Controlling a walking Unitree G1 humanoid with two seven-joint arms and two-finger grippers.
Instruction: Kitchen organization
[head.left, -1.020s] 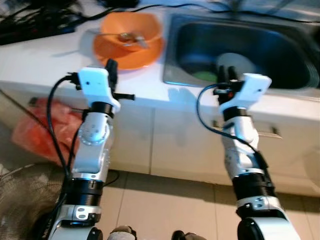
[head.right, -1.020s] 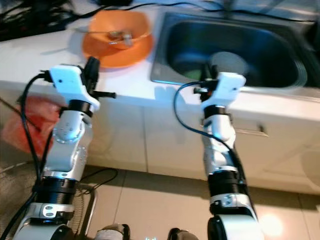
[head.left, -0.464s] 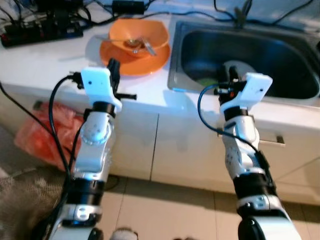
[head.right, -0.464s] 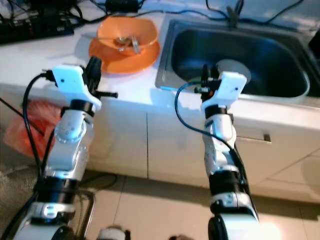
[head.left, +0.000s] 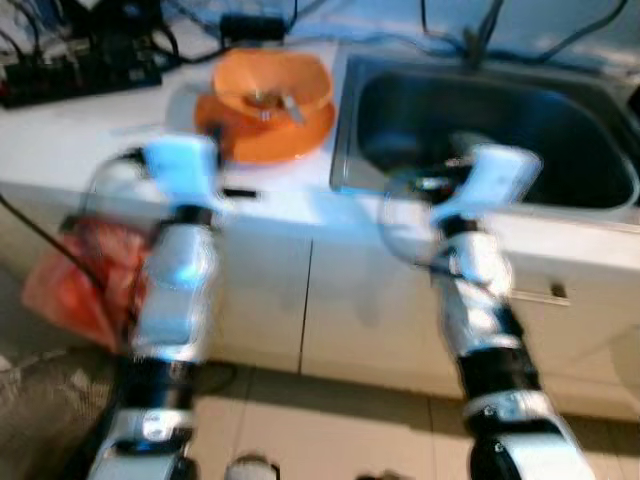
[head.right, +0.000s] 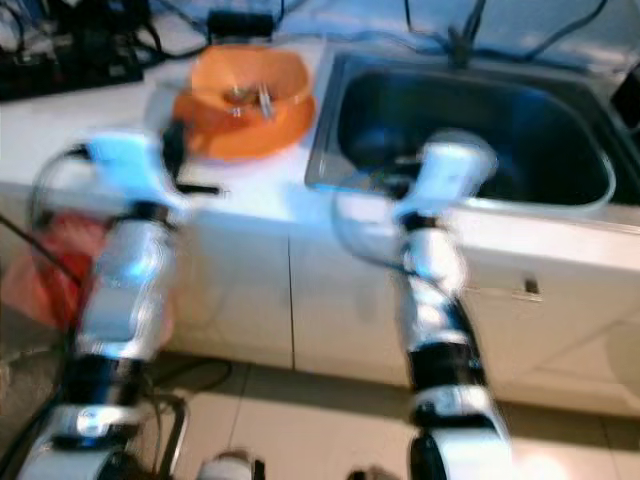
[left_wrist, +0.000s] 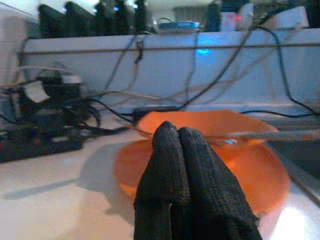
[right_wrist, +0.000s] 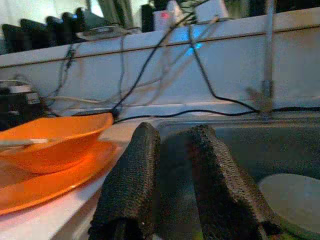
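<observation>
Head views: blurred; orange plastic bowl (head.left: 272, 85) on orange round plate (head.left: 262, 130) on white counter (head.left: 90, 140), at 9 o'clock of steel sink (head.left: 490, 120) | Left wrist: left gripper (left_wrist: 179, 135) fingers pressed together, bowl just beyond at 12 o'clock | Right wrist: right gripper (right_wrist: 172, 137) fingers apart, over sink edge; pale round dish (right_wrist: 292, 192) in the sink at 4 o'clock.

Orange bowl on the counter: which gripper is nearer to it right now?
Left. The left gripper, fingers shut, is raised at the counter edge just in front of the orange bowl and the orange plate under it. The right gripper, open, is off to the bowl's right at the sink.
</observation>
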